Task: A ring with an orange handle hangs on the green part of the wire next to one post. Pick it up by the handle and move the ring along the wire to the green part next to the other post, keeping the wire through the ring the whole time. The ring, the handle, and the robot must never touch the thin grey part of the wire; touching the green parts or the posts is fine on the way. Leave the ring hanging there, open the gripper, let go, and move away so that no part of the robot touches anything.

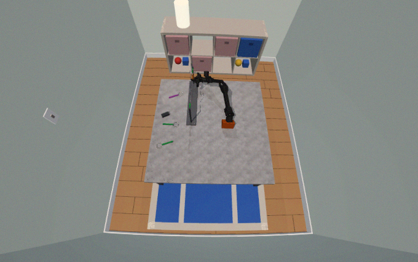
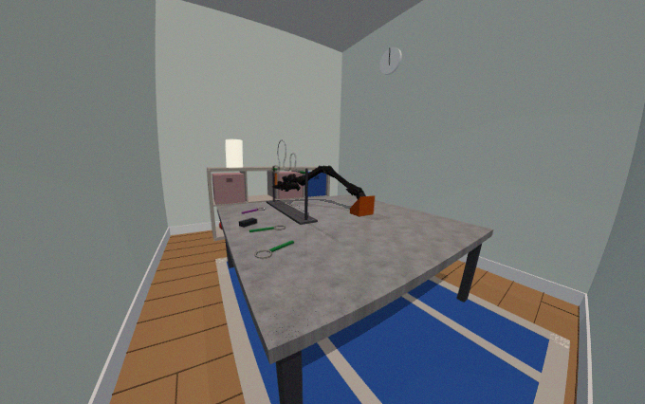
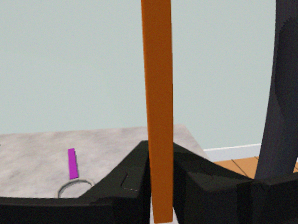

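The orange handle (image 1: 193, 76) (image 2: 276, 179) (image 3: 158, 90) hangs upright near the far post (image 2: 273, 192) (image 3: 287, 75). My gripper (image 1: 193, 79) (image 2: 277, 185) (image 3: 154, 147) is shut on the handle's lower part, with a finger on each side in the wrist view. The ring is too small to make out at the far green part (image 1: 192, 69) and is outside the wrist view. The near post (image 1: 190, 116) (image 2: 306, 197) stands at the other end of the base (image 1: 191, 122) (image 2: 309, 220), with another green part (image 1: 189, 106) at its top. The thin grey wire (image 2: 282, 140) rises in two tall loops between them.
A purple-handled ring (image 1: 173, 96) (image 2: 249, 211) (image 3: 73, 164), a black block (image 1: 165, 114) (image 2: 248, 222) and two green-handled rings (image 1: 168, 124) (image 1: 167, 142) (image 2: 263, 229) (image 2: 282, 247) lie on the table beside the base. A shelf (image 1: 214, 27) stands behind the table.
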